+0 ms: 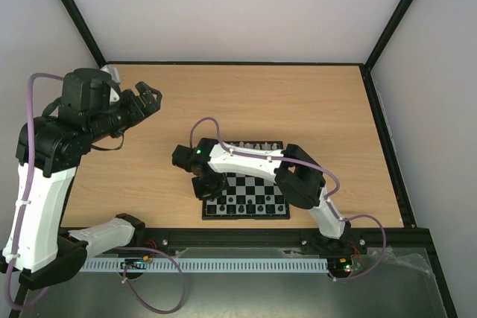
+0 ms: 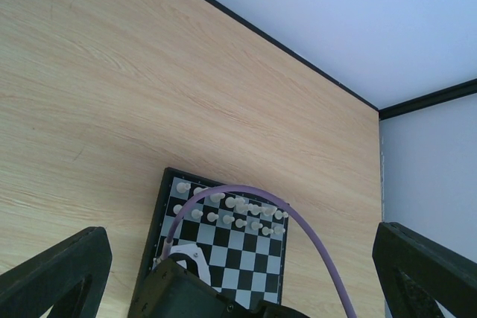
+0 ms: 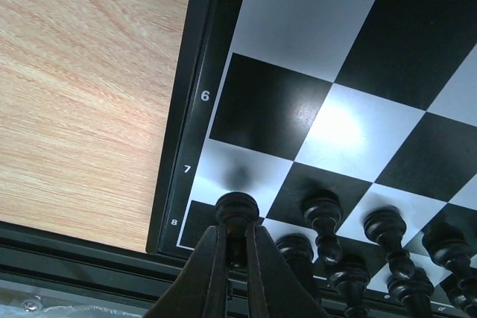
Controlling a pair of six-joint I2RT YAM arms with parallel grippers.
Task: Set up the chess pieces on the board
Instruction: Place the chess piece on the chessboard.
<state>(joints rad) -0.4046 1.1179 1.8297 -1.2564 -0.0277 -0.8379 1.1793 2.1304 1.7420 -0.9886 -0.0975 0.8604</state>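
Our right gripper (image 3: pixel 237 242) is closed narrowly on the head of a black piece (image 3: pixel 237 208), at the left edge of the board (image 3: pixel 192 139), beside the marks 7 and 8. The shadow of the piece falls on the pale square of row 7, so we judge that it hangs just over this square. We should go down straight, keep it upright, and release only when the base sits in the middle of the square. The neighbour black pieces (image 3: pixel 323 217) stand near and could be knocked. Our left gripper (image 1: pixel 146 101) hangs wide open over the table (image 1: pixel 298 102), well apart from the board.
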